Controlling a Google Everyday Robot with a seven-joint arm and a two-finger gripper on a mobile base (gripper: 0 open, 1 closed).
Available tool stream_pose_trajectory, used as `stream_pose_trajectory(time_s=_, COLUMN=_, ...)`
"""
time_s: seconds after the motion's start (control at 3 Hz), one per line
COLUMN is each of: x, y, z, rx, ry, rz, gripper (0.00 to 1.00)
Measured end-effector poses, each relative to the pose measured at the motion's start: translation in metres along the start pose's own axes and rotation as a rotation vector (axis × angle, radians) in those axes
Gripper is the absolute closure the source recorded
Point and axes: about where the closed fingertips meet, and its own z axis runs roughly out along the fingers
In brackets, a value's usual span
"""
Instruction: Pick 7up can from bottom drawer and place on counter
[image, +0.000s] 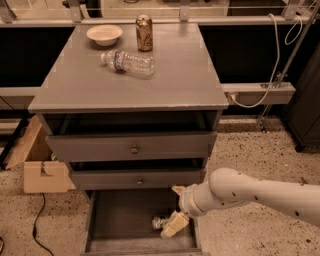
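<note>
The 7up can (159, 222) lies on its side on the dark floor of the open bottom drawer (125, 220), near its right front. My gripper (175, 207) reaches down into the drawer from the right, with its pale fingers spread apart. The lower finger (174, 225) sits right beside the can on its right and partly hides it. The gripper holds nothing. The counter (170, 75) is the grey top of the cabinet above.
On the counter stand a brown-gold can (144, 32) and a white bowl (104, 34), and a clear plastic bottle (128, 62) lies on its side. The two upper drawers (132, 148) stand slightly pulled out. A cardboard box (40, 165) sits on the floor to the left.
</note>
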Motion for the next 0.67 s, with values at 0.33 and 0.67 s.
stream_pose_trajectory(time_s=0.33, x=0.047, y=-0.043, z=0.049, rx=0.018, ry=-0.032, rz=-0.040, gripper=0.00)
stream_pose_trajectory(time_s=0.67, x=0.079, y=-0.068, z=0.090, rx=0.010, ry=-0.039, rz=-0.055, gripper=0.00)
